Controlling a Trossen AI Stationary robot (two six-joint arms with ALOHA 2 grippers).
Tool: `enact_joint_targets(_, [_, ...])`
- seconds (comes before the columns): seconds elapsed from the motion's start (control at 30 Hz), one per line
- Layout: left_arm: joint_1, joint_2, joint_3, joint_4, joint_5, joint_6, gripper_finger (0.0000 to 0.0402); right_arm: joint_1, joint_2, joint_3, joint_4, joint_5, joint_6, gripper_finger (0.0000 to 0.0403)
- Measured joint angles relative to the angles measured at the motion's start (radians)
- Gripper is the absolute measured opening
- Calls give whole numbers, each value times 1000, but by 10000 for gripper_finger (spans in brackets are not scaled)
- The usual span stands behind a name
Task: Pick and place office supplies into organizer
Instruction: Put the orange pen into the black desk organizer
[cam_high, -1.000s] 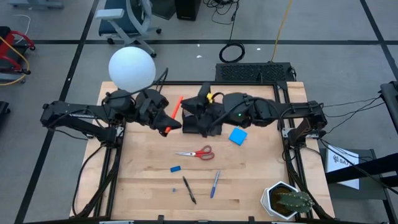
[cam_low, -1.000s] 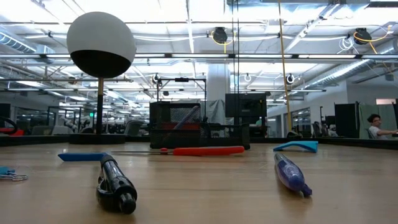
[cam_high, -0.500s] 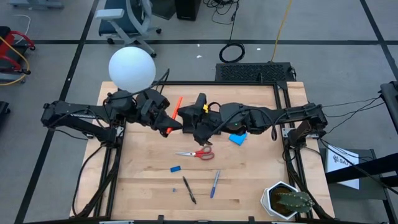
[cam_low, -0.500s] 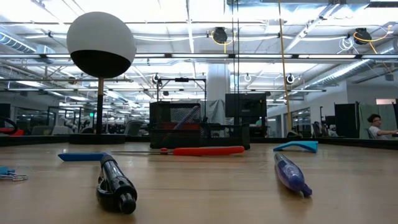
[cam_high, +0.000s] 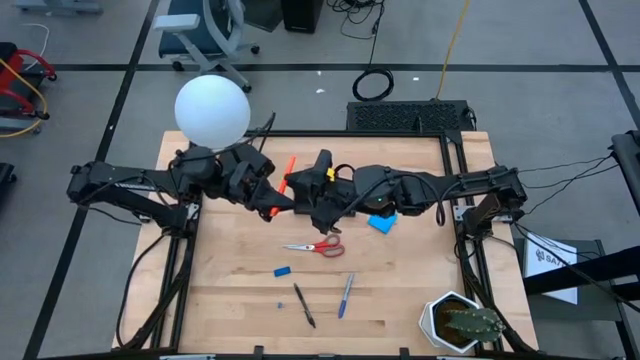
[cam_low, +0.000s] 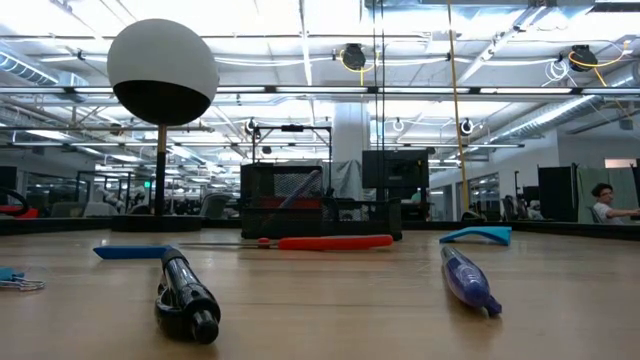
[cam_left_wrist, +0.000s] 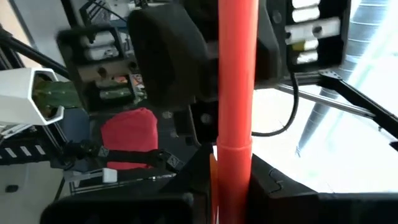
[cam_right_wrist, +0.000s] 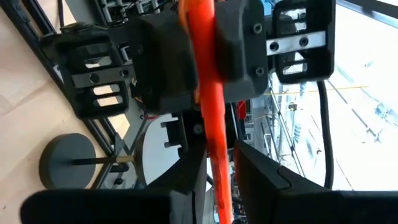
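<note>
An orange pen (cam_high: 288, 168) hangs high over the far middle of the table, between my two grippers. My left gripper (cam_high: 274, 200) comes from the table's left and is shut on it. My right gripper (cam_high: 303, 195) comes from the right and is still part open around it. The black organizer (cam_low: 320, 205) stands at the far middle; in the high view my right gripper hides most of it. Red-handled scissors (cam_high: 315, 246), a blue pad (cam_high: 382, 222), a small blue eraser (cam_high: 282, 271), a black pen (cam_high: 304, 305) and a blue pen (cam_high: 345, 295) lie flat on the table. My left gripper pinches the pen's shaft (cam_left_wrist: 233, 155) between its two fingers, toward the pen's near end. The fingers come level from the table's left and lie across the pen. The pen is clear of the table. My right gripper has the pen's shaft (cam_right_wrist: 217, 168) between its two fingers, close beside the left gripper's hold. The fingers come level from the table's right and lie across the pen. The pen hangs clear of the table and the organizer.
A lamp with a white globe (cam_high: 212, 110) stands at the far left corner, its round base (cam_low: 150, 222) on the table. A potted cactus (cam_high: 462, 322) sits at the near right corner. Bare wood lies at the near left.
My right gripper has moved a little nearer and lower, beside the orange pen and my left gripper. It now hides part of the blue pad in the high view. The pen and my left gripper have stayed put.
</note>
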Motion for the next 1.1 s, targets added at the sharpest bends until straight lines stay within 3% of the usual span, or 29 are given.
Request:
enact_joint_targets(0.47, [-11, 44, -1, 51, 2, 0, 43, -7, 25, 0, 9, 2, 44, 72])
enact_joint_targets(0.7, [-11, 43, -1, 72, -3, -8, 43, -4, 29, 0, 15, 28, 63, 23])
enact_joint_targets(0.9, [-4, 42, -1, 65, -6, 3, 44, 0, 30, 0, 16, 31, 116, 23])
enact_joint_targets(1.1, [9, 40, 2, 72, -6, 76, 107, 1, 32, 0, 16, 41, 192, 23])
